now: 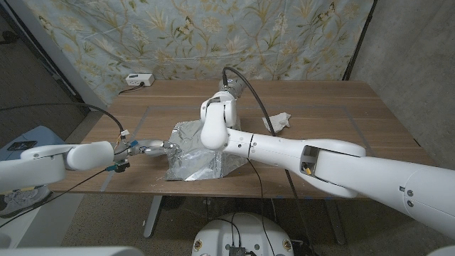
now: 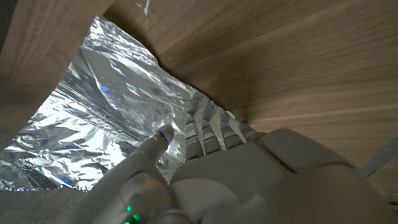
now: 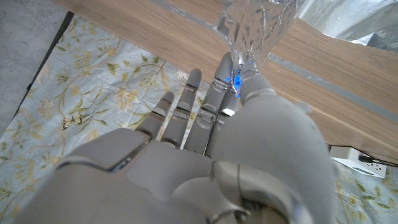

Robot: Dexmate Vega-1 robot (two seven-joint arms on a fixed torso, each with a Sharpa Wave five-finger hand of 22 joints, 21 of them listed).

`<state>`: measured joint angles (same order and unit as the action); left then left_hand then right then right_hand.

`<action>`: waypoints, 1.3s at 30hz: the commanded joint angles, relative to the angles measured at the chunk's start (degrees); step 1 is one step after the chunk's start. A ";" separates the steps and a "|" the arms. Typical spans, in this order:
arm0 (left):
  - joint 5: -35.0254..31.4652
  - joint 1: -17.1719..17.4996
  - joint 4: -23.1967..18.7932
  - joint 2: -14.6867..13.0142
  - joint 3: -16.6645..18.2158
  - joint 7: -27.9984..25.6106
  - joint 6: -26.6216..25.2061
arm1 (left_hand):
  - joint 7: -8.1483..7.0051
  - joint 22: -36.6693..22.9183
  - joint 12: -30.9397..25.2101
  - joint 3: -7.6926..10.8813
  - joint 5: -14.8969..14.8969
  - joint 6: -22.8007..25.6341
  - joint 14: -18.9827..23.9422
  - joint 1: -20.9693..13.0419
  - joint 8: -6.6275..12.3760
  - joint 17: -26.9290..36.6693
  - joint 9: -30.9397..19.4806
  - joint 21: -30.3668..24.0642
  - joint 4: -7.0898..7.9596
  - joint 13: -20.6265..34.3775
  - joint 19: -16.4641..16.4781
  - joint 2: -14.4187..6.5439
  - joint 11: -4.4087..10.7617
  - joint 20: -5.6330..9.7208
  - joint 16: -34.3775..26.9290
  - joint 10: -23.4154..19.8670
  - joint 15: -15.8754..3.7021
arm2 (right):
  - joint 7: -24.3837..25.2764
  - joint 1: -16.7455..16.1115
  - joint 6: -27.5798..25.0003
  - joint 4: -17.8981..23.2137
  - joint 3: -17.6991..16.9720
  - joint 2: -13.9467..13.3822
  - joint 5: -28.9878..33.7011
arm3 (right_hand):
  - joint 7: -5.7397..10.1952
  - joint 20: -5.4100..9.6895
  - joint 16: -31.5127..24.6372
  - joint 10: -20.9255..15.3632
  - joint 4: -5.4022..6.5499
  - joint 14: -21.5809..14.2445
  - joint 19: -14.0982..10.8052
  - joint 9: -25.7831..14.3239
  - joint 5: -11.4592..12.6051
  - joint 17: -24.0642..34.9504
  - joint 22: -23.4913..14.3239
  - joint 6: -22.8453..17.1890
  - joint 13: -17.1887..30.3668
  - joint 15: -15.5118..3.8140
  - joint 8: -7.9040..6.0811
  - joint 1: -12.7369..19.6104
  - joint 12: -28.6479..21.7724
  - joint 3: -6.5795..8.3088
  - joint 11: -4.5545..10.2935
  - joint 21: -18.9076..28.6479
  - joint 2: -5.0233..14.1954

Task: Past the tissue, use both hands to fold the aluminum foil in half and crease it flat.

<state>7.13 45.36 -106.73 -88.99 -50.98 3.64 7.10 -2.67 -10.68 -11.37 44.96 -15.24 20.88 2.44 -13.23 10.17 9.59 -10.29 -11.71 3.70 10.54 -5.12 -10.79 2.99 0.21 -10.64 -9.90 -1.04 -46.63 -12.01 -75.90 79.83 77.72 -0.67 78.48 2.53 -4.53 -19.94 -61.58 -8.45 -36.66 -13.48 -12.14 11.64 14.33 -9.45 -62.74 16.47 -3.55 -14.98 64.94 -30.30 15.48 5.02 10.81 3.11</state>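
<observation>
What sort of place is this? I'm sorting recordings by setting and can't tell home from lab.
Probably a lab or test room, not a home: a floral cloth backdrop hung behind the wooden table, bare walls, and a power strip.

Crinkled, glossy aluminum foil (image 1: pixel 192 153) lies on a matt, grained wooden table (image 1: pixel 355 128)

Wooden bench (image 1: pixel 370 121), pale tape lines marking a rectangle on its top. Beyond the fingers, at the far left corner of the bench, a white power strip (image 1: pixel 139 80) with a cable. Behind that, a floral curtain (image 1: pixel 213 35), pale blue with leaves and birds, across the back wall. Grey wall (image 1: pixel 419 50) far off to the right side.
</observation>
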 commanded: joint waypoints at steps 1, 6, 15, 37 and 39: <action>0.73 -2.47 0.38 0.00 -2.89 -0.32 0.14 | 0.15 0.08 -0.24 0.01 0.04 0.26 0.33 -0.58 0.36 0.18 -0.20 -0.50 -0.44 0.14 -0.04 -0.06 0.08 0.38 0.16 -0.25 -0.19 | -1.74 1.66 2.24 0.13 -0.79 1.35 -4.32 | -0.42 -0.53 -0.31 0.06 -0.08 0.11 -0.15 -0.08 -0.08 0.24 -0.13 0.23 -0.09 -2.73 0.17 0.52 -0.03 -0.36 -0.26 -0.09 0.24; 0.69 -3.69 0.52 0.00 -4.25 -0.23 0.40 | 0.21 0.08 -0.22 -0.02 0.05 0.16 0.32 -0.69 0.32 0.18 -0.20 -0.49 -0.57 0.14 -0.06 -0.06 0.00 0.32 0.16 -0.20 -0.16 | -2.34 3.31 1.97 0.10 0.50 1.68 -5.81 | -0.58 -1.03 -0.35 0.18 -0.07 0.13 -0.26 -0.09 -0.14 0.25 -0.13 0.25 -0.10 -2.41 0.28 0.63 -0.01 -0.47 -0.57 -0.06 0.43; 0.67 -7.08 0.43 0.00 -8.03 -0.33 0.57 | 0.20 0.08 -0.23 -0.07 0.06 0.23 0.31 -0.93 0.35 0.18 -0.20 -0.50 -0.84 0.14 -0.03 -0.04 0.08 0.43 0.17 -0.21 -0.35 | -3.44 6.15 0.97 1.70 3.11 1.62 -7.53 | -1.13 -1.92 -0.51 0.13 -0.11 0.01 -0.61 -0.11 -0.29 0.28 -0.13 0.14 -0.13 -1.75 0.47 0.96 -0.09 -0.65 -0.77 0.03 0.84; 1.16 -5.46 0.47 0.00 -6.38 -0.23 0.65 | 0.21 0.09 -0.16 -0.21 0.08 0.13 0.33 -1.54 0.31 0.19 -0.20 -0.47 -1.52 0.14 -0.03 -0.06 -0.04 0.25 0.17 0.03 0.09 | 4.36 8.92 2.10 0.17 2.95 4.62 -24.29 | -2.39 -5.12 -0.79 0.59 0.18 0.04 -2.05 -0.18 -0.86 0.33 -0.13 0.94 -0.26 -0.42 1.44 0.99 -0.07 -1.48 -1.51 0.26 1.72; 1.20 -5.77 0.49 0.00 -6.72 -0.18 0.56 | 0.30 0.09 -0.17 -0.22 0.08 0.13 0.29 -1.59 0.31 0.20 -0.20 -0.48 -1.53 0.14 -0.01 -0.11 -0.06 0.27 0.17 0.02 0.04 | 5.48 9.23 2.34 -0.09 2.95 4.74 -26.41 | -2.40 -5.13 -0.76 0.68 0.24 0.14 -2.07 -0.18 -0.89 0.32 -0.13 0.99 -0.29 -0.42 1.50 0.89 -0.04 -1.58 -1.68 0.24 1.74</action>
<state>8.04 39.61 -106.36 -88.98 -57.63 3.26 7.64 -2.76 -10.37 -11.25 44.66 -15.24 20.78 2.24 -14.20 10.19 9.49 -10.27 -11.71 2.58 10.55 -4.81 -10.70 3.20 0.52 -10.41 -9.69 -1.23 -46.60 -4.01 -74.90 81.25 81.20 2.61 62.20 0.38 -9.44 -20.37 -60.73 -8.14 -36.66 -15.52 -12.14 10.80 14.51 -9.45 -61.82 16.18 -3.55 -13.65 66.08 -30.29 14.22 3.79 10.81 4.38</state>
